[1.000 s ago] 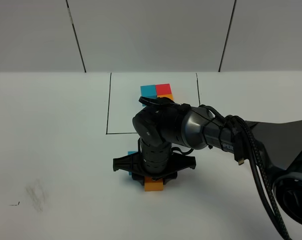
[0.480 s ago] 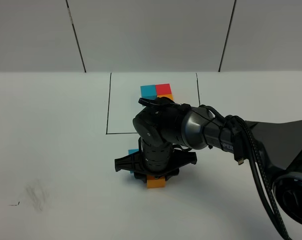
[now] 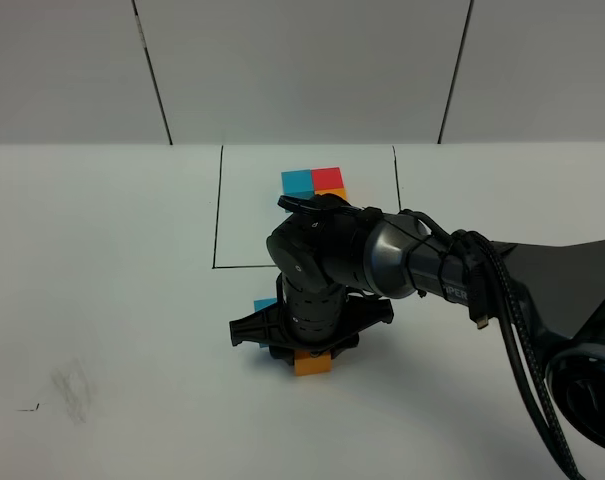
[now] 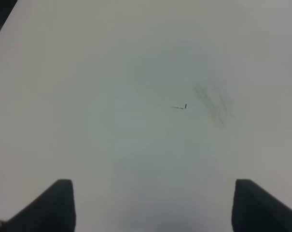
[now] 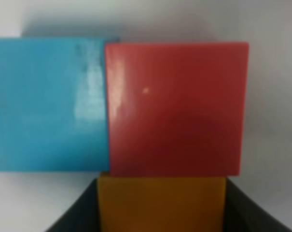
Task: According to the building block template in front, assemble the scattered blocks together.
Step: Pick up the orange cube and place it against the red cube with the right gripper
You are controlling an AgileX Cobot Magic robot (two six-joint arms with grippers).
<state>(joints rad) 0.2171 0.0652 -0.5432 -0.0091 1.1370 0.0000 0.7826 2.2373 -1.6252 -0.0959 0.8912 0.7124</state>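
The broad white matte worktop (image 3: pixel 112 300) is carrying everything. The right arm's glossy black tool (image 3: pixel 312 352) is bearing down just in front of the framed template of blue, red and orange cubes (image 3: pixel 315 183), which is sitting inside its thin black rectangle.

In the right wrist view the tool is gripping the smooth orange cube (image 5: pixel 161 203) between its dark fingers (image 5: pixel 78 215), pressing it against the red cube's (image 5: pixel 177 106) side; the slightly shiny blue cube (image 5: pixel 47 104) is lying flush beside the red one. To finish cleanly, I would judge, the orange faces need squaring with the red edges before release.

The left tool (image 4: pixel 153 205) is hanging wide and empty over bare worktop.
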